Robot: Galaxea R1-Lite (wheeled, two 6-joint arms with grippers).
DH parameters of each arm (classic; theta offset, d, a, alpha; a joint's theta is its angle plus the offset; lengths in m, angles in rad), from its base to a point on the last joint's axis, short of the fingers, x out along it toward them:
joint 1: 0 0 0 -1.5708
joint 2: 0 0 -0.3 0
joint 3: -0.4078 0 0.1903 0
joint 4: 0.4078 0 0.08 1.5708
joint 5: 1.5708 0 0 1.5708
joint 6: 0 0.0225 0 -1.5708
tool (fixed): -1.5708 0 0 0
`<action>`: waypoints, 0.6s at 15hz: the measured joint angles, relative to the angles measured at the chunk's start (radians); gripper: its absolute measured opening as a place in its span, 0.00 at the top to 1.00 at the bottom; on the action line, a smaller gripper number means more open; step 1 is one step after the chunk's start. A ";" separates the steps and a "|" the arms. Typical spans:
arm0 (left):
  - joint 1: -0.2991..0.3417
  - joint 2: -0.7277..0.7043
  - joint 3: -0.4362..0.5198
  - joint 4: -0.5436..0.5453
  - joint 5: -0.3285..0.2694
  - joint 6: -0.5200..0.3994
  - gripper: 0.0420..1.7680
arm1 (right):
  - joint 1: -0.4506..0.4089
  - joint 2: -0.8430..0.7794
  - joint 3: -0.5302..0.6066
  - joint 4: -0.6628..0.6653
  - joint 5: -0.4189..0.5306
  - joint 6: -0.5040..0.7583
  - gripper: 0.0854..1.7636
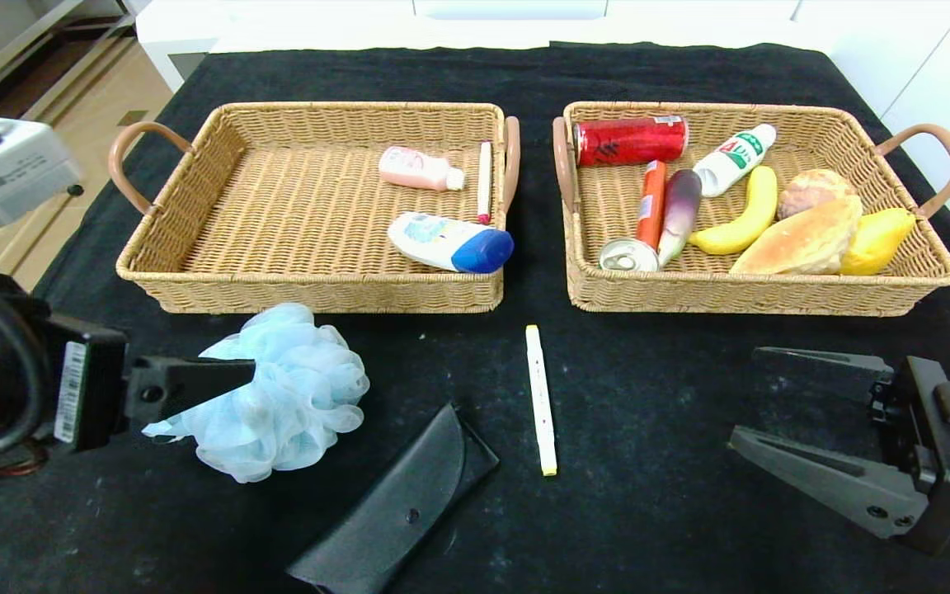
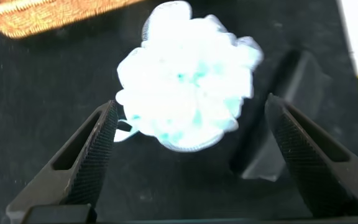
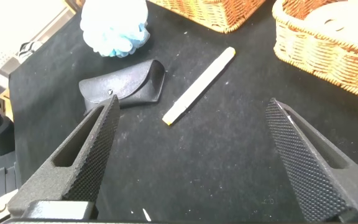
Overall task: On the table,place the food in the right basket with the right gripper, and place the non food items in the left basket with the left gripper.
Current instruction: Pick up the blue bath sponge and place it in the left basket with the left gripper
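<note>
Black-cloth table (image 1: 648,511): all the food sits in the right tan wicker basket (image 1: 895,285); left tan wicker basket (image 1: 195,280) is my drop. My left claw (image 2: 188,146) gapes wide, empty, just short of the pale blue mesh bath pouf (image 1: 285,392); right claw (image 1: 788,408) idles agape near the front edge. I'd push in until the pouf's core sits between the pads, then squeeze fully, since mesh compresses; black glasses case (image 1: 401,511) and white yellow-tipped marker (image 1: 541,400) come after.

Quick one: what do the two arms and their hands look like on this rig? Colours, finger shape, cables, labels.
Both arms are thick and black. The left hand and right hand are black two-finger claws: long tapered fingers with fine cross-hatched inner pads, flat outer plates with screw holes. The left arm carries a white barcode label, looping black cables and a grey box-shaped module higher up.
</note>
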 joint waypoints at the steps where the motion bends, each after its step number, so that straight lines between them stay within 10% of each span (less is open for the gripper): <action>1: 0.007 0.029 -0.013 0.001 0.001 -0.003 0.03 | 0.000 -0.003 0.000 0.000 0.000 0.000 0.03; 9: 0.018 0.156 0.073 -0.124 -0.010 -0.029 0.03 | 0.001 -0.007 0.002 0.002 0.000 0.000 0.03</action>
